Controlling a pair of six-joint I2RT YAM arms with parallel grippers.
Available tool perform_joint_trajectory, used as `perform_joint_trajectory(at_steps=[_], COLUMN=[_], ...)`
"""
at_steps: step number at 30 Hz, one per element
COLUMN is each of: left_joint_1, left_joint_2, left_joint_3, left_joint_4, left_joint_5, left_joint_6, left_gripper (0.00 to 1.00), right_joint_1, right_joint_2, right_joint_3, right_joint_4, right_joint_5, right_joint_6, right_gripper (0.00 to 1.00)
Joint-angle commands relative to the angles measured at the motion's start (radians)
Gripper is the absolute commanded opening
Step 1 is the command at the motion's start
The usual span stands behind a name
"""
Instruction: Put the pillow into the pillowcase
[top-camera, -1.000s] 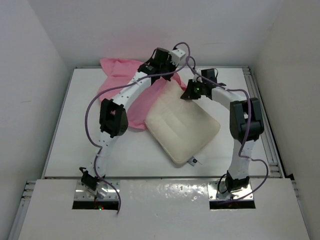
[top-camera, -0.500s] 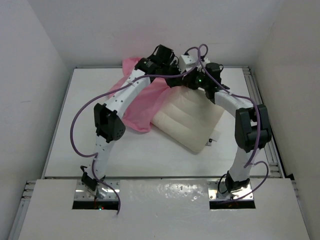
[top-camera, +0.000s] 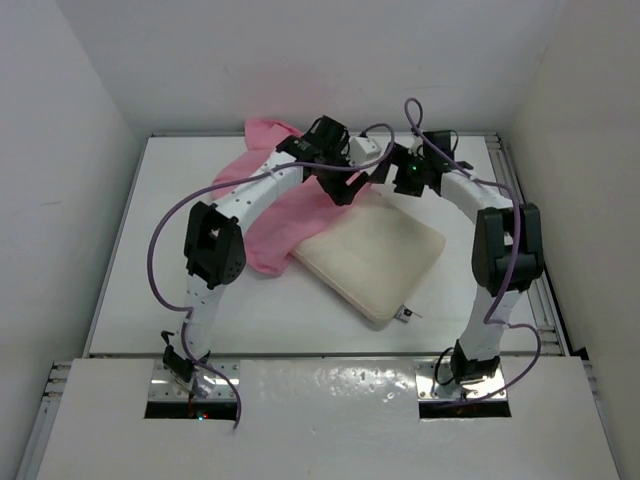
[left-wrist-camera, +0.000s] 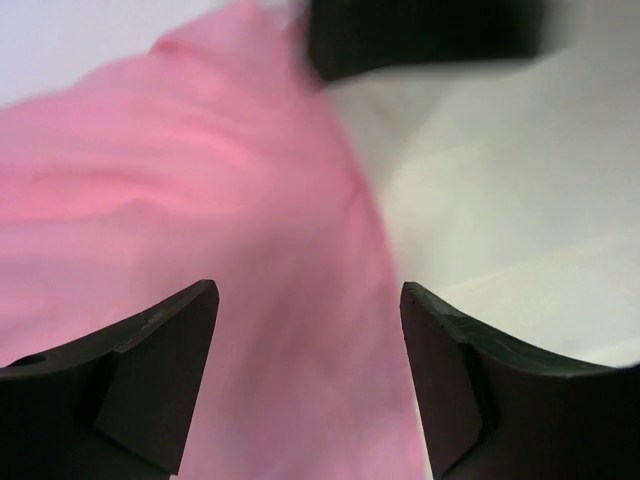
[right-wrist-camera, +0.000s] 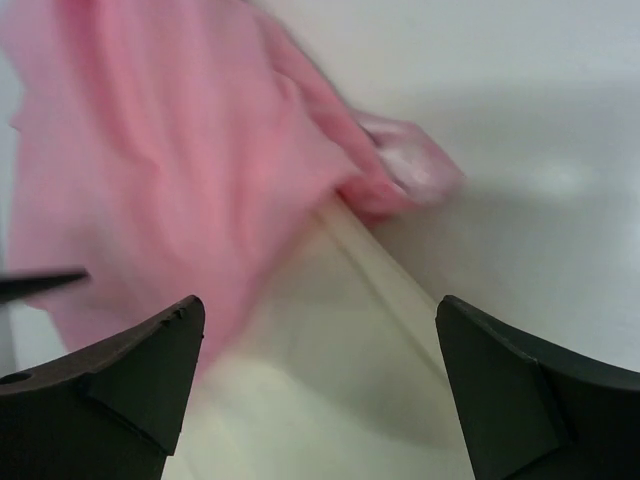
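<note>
Now that the pillow (top-camera: 370, 255) lies flat again at centre frame, still outside the pillowcase (top-camera: 285, 215) at its upper left, the left claw (left-wrist-camera: 307, 300) and right claw (right-wrist-camera: 320, 310) both hang open, seemingly having let go.

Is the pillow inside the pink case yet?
Out. Nearly the whole pillow lies bare beside the pillowcase, only its far corner meeting the pink cloth.
</note>
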Motion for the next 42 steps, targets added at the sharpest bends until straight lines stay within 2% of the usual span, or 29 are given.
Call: perform_joint_trajectory(at_steps=[1,5,9,13,16,17,21,24,27,30,32,36,37,39,40,42], left_joint_1=[-0.014,-0.034,-0.036,-0.043,-0.042,-0.04,-0.039,-0.045,-0.045,-0.046,-0.049,-0.051,-0.051,-0.052,-0.049,-0.051], left_joint_2=[-0.063,-0.049,-0.033,-0.021,-0.026,-0.027,-0.024,-0.029,-0.029,-0.03,-0.029,-0.021,-0.013,-0.01,-0.007,-0.009], left_joint_3=[-0.085,-0.16,-0.171,-0.198,-0.205,-0.186,-0.099,-0.057,-0.06,-0.1,-0.129,-0.223,-0.25,-0.255,-0.243,-0.219], left_joint_4=[0.104,0.194,0.223,0.214,0.162,0.147,0.061,-0.011,-0.074,-0.083,-0.059,0.027,0.036,0.035,0.03,0.016], left_joint_5=[-0.222,-0.201,-0.123,-0.113,-0.077,-0.063,0.009,0.06,0.091,0.071,-0.001,-0.165,-0.187,-0.227,-0.227,-0.205], left_joint_6=[0.017,0.0,-0.034,-0.044,-0.052,-0.052,-0.043,-0.024,0.006,0.017,0.013,-0.007,-0.01,-0.026,-0.033,-0.056], left_gripper=[0.72,0.8,0.82,0.82,0.82,0.82,0.86,0.89,0.9,0.91,0.89,0.74,0.61,0.45,0.24,0.06], right_joint_1=[-0.067,-0.077,-0.099,-0.107,-0.127,-0.185,-0.277,-0.31,-0.308,-0.304,-0.291,-0.196,-0.163,-0.112,-0.098,-0.063], right_joint_2=[-0.084,-0.115,-0.179,-0.224,-0.342,-0.415,-0.546,-0.624,-0.702,-0.838,-0.882,-0.965,-0.974,-0.972,-0.966,-0.939], right_joint_3=[-0.011,-0.112,-0.254,-0.357,-0.468,-0.482,-0.493,-0.502,-0.59,-0.754,-0.799,-0.871,-0.876,-0.899,-0.917,-0.987], right_joint_4=[-0.238,-0.304,-0.251,-0.247,-0.194,-0.184,-0.253,-0.331,-0.358,-0.353,-0.371,-0.382,-0.39,-0.368,-0.303,-0.206], right_joint_5=[-0.026,-0.091,-0.099,-0.041,0.041,0.124,0.284,0.3,0.289,0.23,0.211,0.26,0.259,0.227,0.164,0.084], right_joint_6=[-0.212,-0.327,-0.263,-0.226,-0.134,-0.07,0.058,0.138,0.24,0.348,0.377,0.409,0.421,0.432,0.45,0.484], right_gripper=[0.95,0.96,0.99,0.99,0.99,0.99,0.99,0.99,0.99,0.99,0.99,0.99,0.99,0.99,0.99,0.99])
